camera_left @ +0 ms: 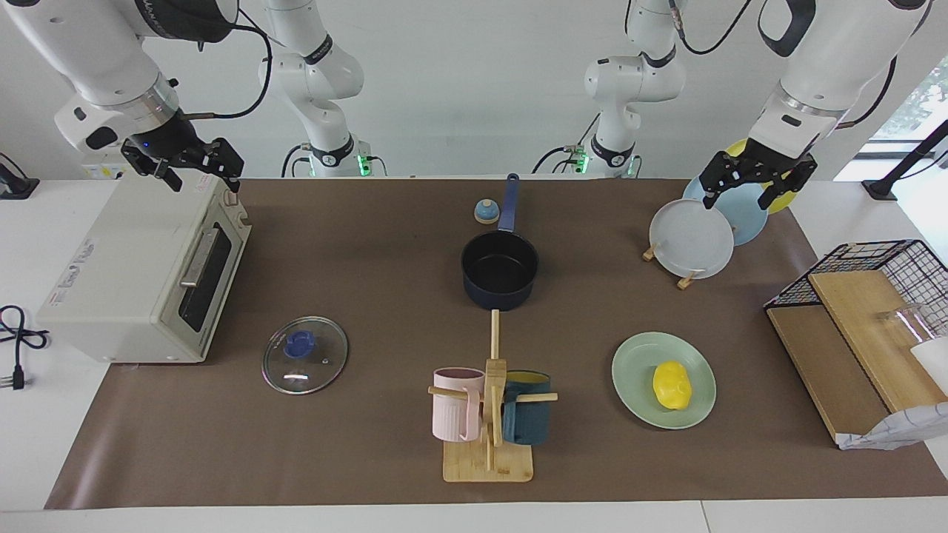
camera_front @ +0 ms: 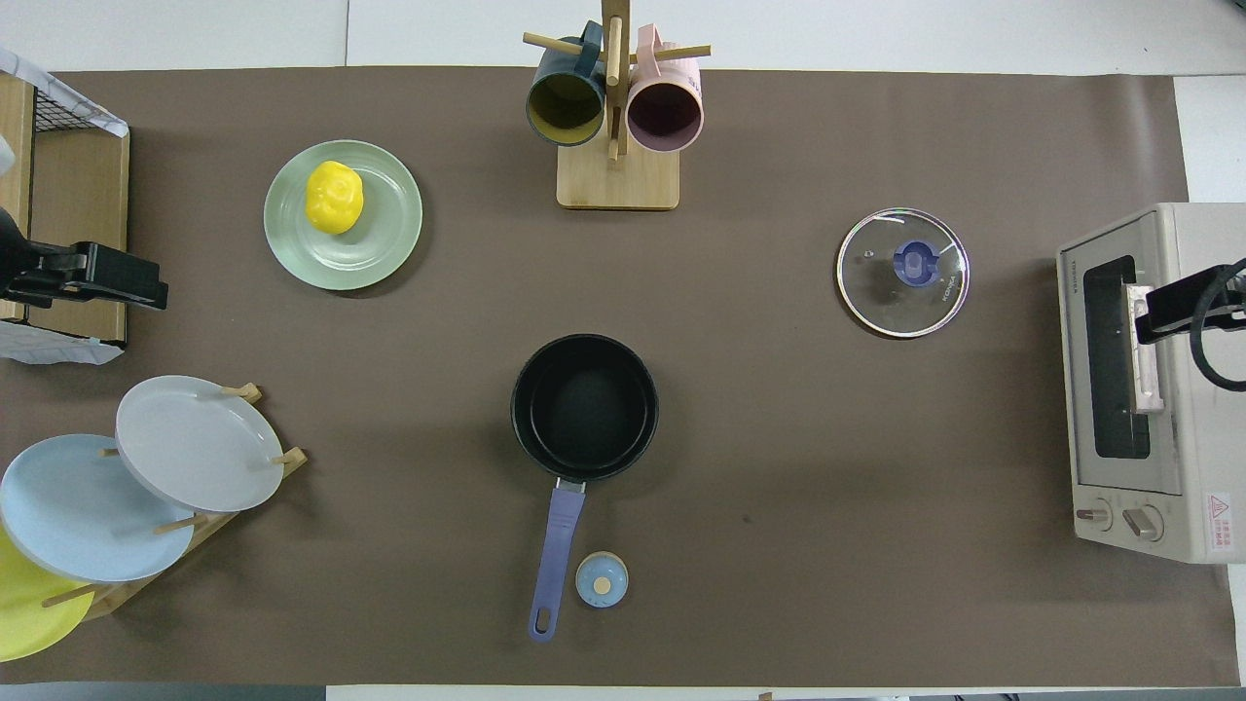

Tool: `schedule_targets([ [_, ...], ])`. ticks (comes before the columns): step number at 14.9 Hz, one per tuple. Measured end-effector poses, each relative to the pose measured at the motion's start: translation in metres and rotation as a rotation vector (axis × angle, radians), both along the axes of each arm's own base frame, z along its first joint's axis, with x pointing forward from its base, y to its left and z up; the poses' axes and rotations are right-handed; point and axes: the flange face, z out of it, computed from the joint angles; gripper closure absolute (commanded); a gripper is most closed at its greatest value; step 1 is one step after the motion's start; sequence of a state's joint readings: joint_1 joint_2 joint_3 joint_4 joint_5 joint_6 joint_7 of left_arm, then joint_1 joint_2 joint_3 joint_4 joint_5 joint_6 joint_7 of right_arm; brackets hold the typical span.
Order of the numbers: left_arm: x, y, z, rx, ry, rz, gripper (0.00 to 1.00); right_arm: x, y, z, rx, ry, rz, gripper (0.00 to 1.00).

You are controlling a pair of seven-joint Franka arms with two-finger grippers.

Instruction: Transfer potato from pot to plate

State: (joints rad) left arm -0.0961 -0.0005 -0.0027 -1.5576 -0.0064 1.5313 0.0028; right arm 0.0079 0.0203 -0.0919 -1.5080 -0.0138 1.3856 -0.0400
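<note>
The yellow potato (camera_left: 672,385) lies on the mint-green plate (camera_left: 637,396), toward the left arm's end of the table; both also show in the overhead view, potato (camera_front: 334,198) and plate (camera_front: 384,243). The dark navy pot (camera_left: 500,270) stands mid-table, empty, with its handle pointing toward the robots; the overhead view (camera_front: 584,404) shows it too. My left gripper (camera_left: 740,198) hangs open and empty near the plate rack, and its tip shows in the overhead view (camera_front: 117,282). My right gripper (camera_left: 204,180) hangs open and empty over the toaster oven, also in the overhead view (camera_front: 1163,312).
A rack holds a grey plate (camera_left: 692,238), a light-blue plate (camera_left: 748,211) and a yellow plate (camera_front: 24,608). A glass lid (camera_left: 305,354), a mug tree (camera_left: 490,403) with a pink and a dark blue mug, a toaster oven (camera_left: 133,274), a wire basket (camera_left: 881,274) and a small blue knob (camera_left: 486,212) stand around.
</note>
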Motion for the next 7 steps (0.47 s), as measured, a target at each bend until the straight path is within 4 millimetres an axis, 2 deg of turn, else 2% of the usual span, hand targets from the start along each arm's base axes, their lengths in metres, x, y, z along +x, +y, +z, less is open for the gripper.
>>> schedule_targets([
  [7,-0.0031,-0.0006,0.0003,0.002,0.015,-0.002,0.0,0.0,0.0,0.0,0.0,0.0,0.0,0.0],
])
